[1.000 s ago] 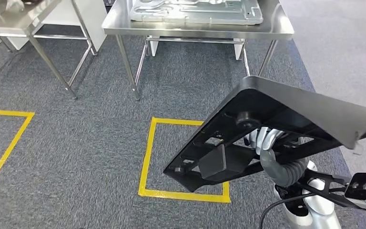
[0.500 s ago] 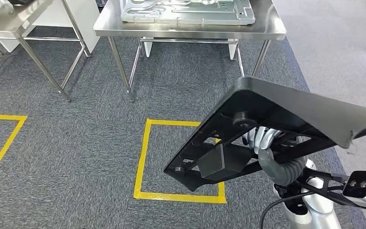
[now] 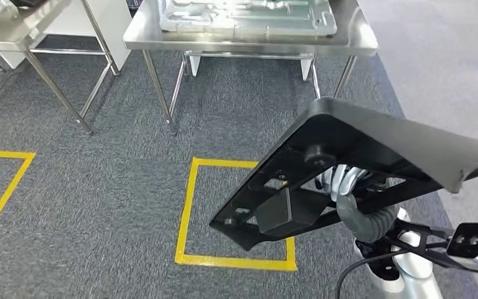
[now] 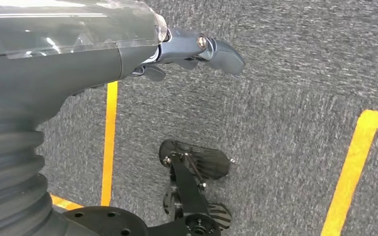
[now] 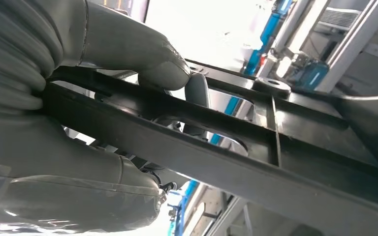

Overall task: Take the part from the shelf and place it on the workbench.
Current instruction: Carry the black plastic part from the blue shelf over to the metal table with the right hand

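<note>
Right now the right hand (image 3: pixel 348 187) grips the part (image 3: pixel 361 168), a big flat black plastic panel with ribs and cutouts on its underside; in the right wrist view the thumb (image 5: pixel 142 54) presses down on a black rib of the part (image 5: pixel 256 167) and the fingers wrap from the other side, so it's a firm clamp on the frame. Part is carried tilted, one edge high to the robot's right, the low corner hanging over the yellow floor square (image 3: pixel 190 205), well above the carpet (image 3: pixel 99 187). Left hand (image 4: pixel 187 49) hangs at the side over the carpet, nothing in it, fingers open rather than curled. Ahead stands the steel workbench (image 3: pixel 361 40), well apart from the part, with a grey moulded tray (image 3: pixel 249 15) lying on top. Another steel table (image 3: pixel 18 34) sits off to the left. Progress, judged: pickup from the shelf looks done since the part is in hand and off any support; left to do is closing the gap to the workbench, raising the part over the tabletop, setting it down and letting go. Roughly mid-task, in the carry stage.
</note>
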Controlling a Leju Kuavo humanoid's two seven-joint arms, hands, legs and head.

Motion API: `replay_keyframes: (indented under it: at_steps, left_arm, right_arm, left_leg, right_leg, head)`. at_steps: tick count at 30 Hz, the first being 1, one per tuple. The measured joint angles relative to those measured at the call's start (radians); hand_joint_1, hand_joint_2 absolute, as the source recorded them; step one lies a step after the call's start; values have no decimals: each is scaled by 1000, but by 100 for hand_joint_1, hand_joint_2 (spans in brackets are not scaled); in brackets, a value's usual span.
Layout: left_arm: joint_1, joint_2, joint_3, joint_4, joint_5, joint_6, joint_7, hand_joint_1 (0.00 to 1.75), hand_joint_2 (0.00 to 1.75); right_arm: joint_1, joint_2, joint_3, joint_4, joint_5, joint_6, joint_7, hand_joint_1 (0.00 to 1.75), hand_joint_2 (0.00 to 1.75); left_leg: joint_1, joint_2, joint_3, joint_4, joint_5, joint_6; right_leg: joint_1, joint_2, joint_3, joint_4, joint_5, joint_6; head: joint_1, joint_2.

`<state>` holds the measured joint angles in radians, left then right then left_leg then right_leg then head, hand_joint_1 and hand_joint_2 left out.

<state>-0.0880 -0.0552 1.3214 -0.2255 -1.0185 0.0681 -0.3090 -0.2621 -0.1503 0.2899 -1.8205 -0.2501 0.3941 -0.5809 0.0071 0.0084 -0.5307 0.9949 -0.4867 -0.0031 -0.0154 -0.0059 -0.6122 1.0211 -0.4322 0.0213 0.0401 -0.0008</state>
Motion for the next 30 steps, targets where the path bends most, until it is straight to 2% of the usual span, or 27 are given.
replay_keyframes:
  at_steps: [2, 4, 5, 7, 8, 9, 10, 12, 13, 14, 17, 19, 21, 23, 24, 25, 27, 28, 29, 30]
  left_arm:
    - [-1, 1, 0, 0, 0, 1, 1, 0, 175]
    - [-2, 1, 0, 0, 0, 1, 1, 0, 175]
    - [-2, 1, 0, 0, 0, 1, 1, 0, 175]
    - [-1, 1, 0, 0, 0, 1, 1, 0, 175]
    - [0, 1, 0, 0, 0, 1, 1, 0, 175]
    - [2, 1, 0, 0, 0, 1, 1, 0, 175]
    - [3, 1, 0, 0, 0, 1, 1, 0, 175]
    - [4, 2, 0, 0, 0, 1, 1, 0, 175]
    - [4, 2, 0, 0, 0, 1, 1, 0, 175]
    - [3, 3, 0, 0, 1, 1, 0, 0, 175]
    - [3, 3, 0, 0, 2, 1, -1, 0, 175]
    - [5, 3, 0, 0, 3, 1, -1, 0, 175]
    - [4, 3, 0, 0, 3, 1, -2, 0, 175]
    - [4, 3, 0, 0, 3, 1, -2, 0, 175]
    - [5, 3, 1, 0, 3, 2, -2, 0, 175]
    - [5, 2, 1, 0, 3, 2, -2, 0, 175]
    - [6, 1, 1, 0, 3, 2, -1, 0, 175]
    - [6, 1, 1, 0, 3, 2, 0, 0, 175]
    - [4, 0, 1, 0, 3, 2, 0, 0, 175]
    - [3, 0, 1, 0, 3, 2, 1, 0, 175]
  right_arm:
    - [-1, 0, 1, 0, -1, 0, 1, 155, 175]
    - [-4, 0, 1, 0, -2, 0, 1, 155, 175]
    - [-5, 0, 1, 0, -2, 0, 2, 155, 175]
    - [-7, 0, 1, 1, -3, 0, 2, 155, 175]
    - [-6, 0, 1, 2, -3, 0, 2, 155, 175]
    - [-6, 0, 1, 2, -3, 0, 2, 155, 175]
    - [-6, 0, 1, 3, -3, 0, 2, 155, 175]
    - [-6, 0, 1, 4, -4, 0, 2, 155, 175]
    - [-6, 0, 1, 4, -5, 0, 2, 155, 175]
    - [-6, 0, 1, 4, -6, 0, 2, 155, 175]
    - [-2, 0, 1, 4, -6, 0, 0, 155, 175]
    - [-1, 0, 1, 4, -4, -3, -1, 155, 175]
    - [0, 0, 1, 4, -1, -8, -2, 155, 175]
    - [3, 0, 1, 7, 1, -13, -2, 155, 175]
    - [5, 0, 1, 10, 2, -14, -2, 155, 175]
    - [5, 0, 1, 12, 2, -14, -2, 155, 175]
    - [4, 0, 1, 14, 5, -15, -3, 155, 175]
    - [4, -1, 1, 15, 8, -16, -4, 155, 175]
    - [3, -2, 1, 15, 16, -17, -6, 155, 175]
    - [3, -2, 1, 16, 24, -19, -8, 155, 175]
  left_leg:
    - [2, 2, 5, 0, -8, -12]
    - [5, 2, -9, 42, -33, -22]
    - [7, 0, -35, 97, -57, -25]
    - [7, 0, -120, 245, -110, -30]
    - [6, 0, -157, 297, -117, -30]
    - [6, 0, -176, 313, -104, -29]
    - [6, -1, -173, 282, -68, -25]
    - [3, -2, -125, 147, 20, -13]
    - [0, -3, -99, 84, 47, -6]
    - [-3, -3, -82, 45, 57, 1]
    - [-5, -4, -67, 17, 48, 19]
    - [-1, -5, -51, 7, 45, 30]
    - [0, -5, -38, 2, 39, 38]
    - [0, -5, -30, 2, 30, 40]
    - [0, -6, -24, 2, 25, 39]
    - [0, -6, -16, 2, 18, 38]
    - [0, -6, 5, 2, 3, 32]
    - [-1, -7, 14, 2, -4, 28]
    - [-2, -8, 18, 2, -11, 22]
    - [-3, -9, 20, 2, -17, 16]
  right_leg:
    - [0, 4, 4, -4, -4, -14]
    - [-3, 7, 15, -10, -9, -29]
    - [-4, 6, 21, -12, -13, -35]
    - [0, 7, 32, -12, -23, -42]
    - [2, 8, 38, -12, -29, -43]
    - [4, 10, 46, -11, -35, -43]
    - [5, 12, 55, -11, -42, -42]
    - [7, 14, 77, -12, -58, -38]
    - [8, 15, 85, -11, -65, -33]
    - [9, 15, 90, -13, -71, -28]
    - [9, 14, 95, -9, -72, -11]
    - [8, 13, 84, 27, -86, -1]
    - [4, 12, 26, 131, -131, 8]
    - [2, 11, -56, 249, -171, 16]
    - [1, 11, -82, 272, -168, 17]
    - [0, 11, -89, 256, -140, 18]
    - [0, 8, -55, 132, -44, 12]
    - [3, 6, -33, 68, -16, 8]
    - [6, 5, -18, 26, -3, 1]
    - [9, 4, -11, 6, -3, -5]
  head:
    - [-1, 0]
    - [-3, 0]
    - [-4, 0]
    - [-6, 0]
    - [-6, 0]
    - [-6, 0]
    - [-6, 0]
    - [-6, 0]
    - [-6, 0]
    - [-5, 0]
    - [-5, 0]
    - [-4, 0]
    - [-2, 0]
    - [-2, 0]
    - [-2, 0]
    - [-1, 0]
    - [-1, 0]
    - [-1, 0]
    - [-1, 0]
    - [-1, 0]
